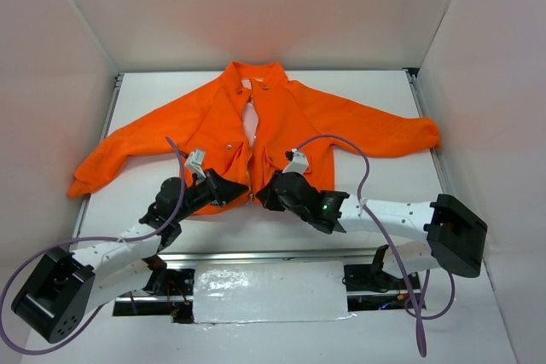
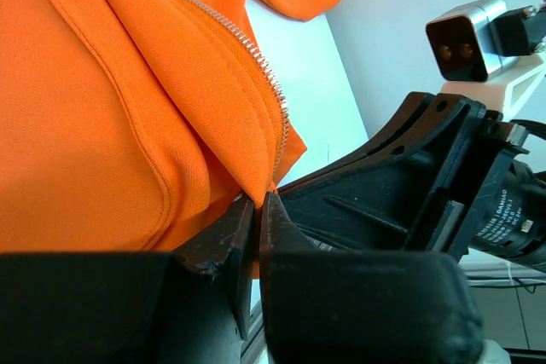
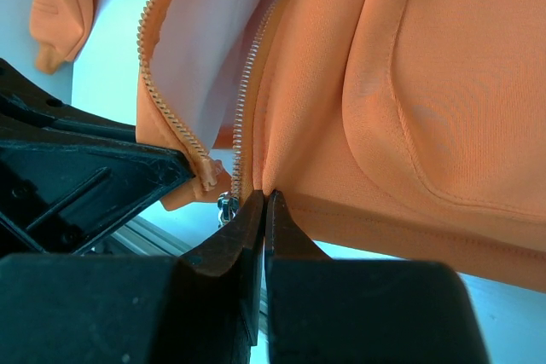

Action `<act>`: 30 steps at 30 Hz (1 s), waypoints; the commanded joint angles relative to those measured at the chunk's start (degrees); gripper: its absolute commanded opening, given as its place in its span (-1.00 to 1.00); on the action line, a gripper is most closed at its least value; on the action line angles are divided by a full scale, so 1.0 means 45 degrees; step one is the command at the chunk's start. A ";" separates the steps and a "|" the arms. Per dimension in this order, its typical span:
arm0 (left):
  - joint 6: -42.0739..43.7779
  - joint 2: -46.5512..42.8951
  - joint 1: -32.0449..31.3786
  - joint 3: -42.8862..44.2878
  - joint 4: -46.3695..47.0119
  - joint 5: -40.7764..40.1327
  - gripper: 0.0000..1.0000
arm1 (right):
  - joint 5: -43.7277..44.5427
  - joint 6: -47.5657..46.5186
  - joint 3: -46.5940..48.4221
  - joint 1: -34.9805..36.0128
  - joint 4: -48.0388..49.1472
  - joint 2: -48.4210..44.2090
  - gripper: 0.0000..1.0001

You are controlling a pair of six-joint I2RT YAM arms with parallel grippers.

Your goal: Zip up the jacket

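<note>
The orange jacket (image 1: 281, 121) lies flat on the white table, collar at the far side, sleeves spread, front zipper open. My left gripper (image 1: 235, 187) is shut on the hem of the jacket's left front panel (image 2: 196, 100) beside its zipper teeth (image 2: 256, 53). My right gripper (image 1: 266, 191) is shut on the hem of the right front panel (image 3: 401, 91), just right of its zipper teeth (image 3: 243, 100). The metal zipper slider (image 3: 225, 206) hangs at the bottom of those teeth, beside my right fingers (image 3: 247, 228). The two grippers sit close together at the jacket's bottom centre.
White walls enclose the table (image 1: 341, 215) on three sides. A metal rail (image 1: 273, 255) runs along the near edge. Purple cables (image 1: 354, 147) loop above both arms. The right arm's black body (image 2: 409, 202) fills the right of the left wrist view.
</note>
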 commanded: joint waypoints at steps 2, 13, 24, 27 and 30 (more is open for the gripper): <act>-0.0283 0.0146 -0.0101 -0.0052 0.1466 0.0456 -1.00 | 0.0051 -0.0146 -0.0081 0.0173 0.1011 -0.0528 -1.00; -0.0322 0.0050 -0.0101 -0.0306 0.1368 0.0280 -1.00 | 0.0402 -0.0224 -0.0237 0.0153 0.1148 -0.0822 -1.00; -0.0478 0.0147 -0.0101 -0.0247 0.1544 0.0437 -1.00 | 0.0383 -0.0243 -0.0180 0.0153 0.1129 -0.0666 -1.00; -0.0440 0.0050 -0.0101 -0.0209 0.1467 0.0398 -1.00 | 0.0402 -0.0419 -0.0198 0.0153 0.1168 -0.0626 -1.00; 0.0084 -0.0398 -0.0101 0.0161 0.0105 0.0009 -1.00 | 0.0208 -0.1529 -0.0199 0.0153 0.1421 -0.0413 -1.00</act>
